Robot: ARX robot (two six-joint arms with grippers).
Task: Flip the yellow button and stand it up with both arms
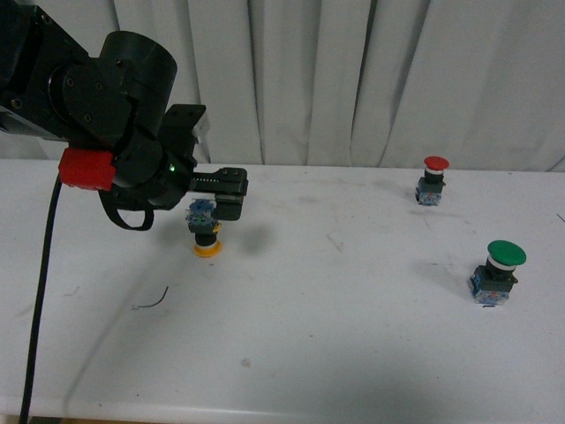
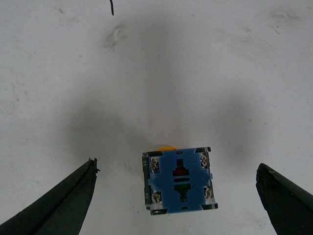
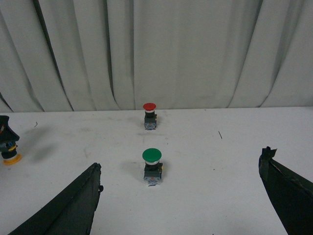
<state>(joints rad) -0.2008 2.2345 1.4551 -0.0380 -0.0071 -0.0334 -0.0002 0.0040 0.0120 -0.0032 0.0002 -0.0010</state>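
Here, the yellow button (image 1: 206, 233) sits cap-down toward the tabletop's (image 1: 353, 336) far-left corner, blue base up, not yet flipped. The left gripper (image 2: 176, 165) hovers above it, jaws wide apart and touching nothing, seemingly poised to grasp. The right gripper (image 3: 182, 159), likewise spread, holds nothing.

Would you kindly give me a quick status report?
Left gripper open, straddling yellow button, not touching. Right gripper open. Button cap-down, base up. Red button, green button well clear.
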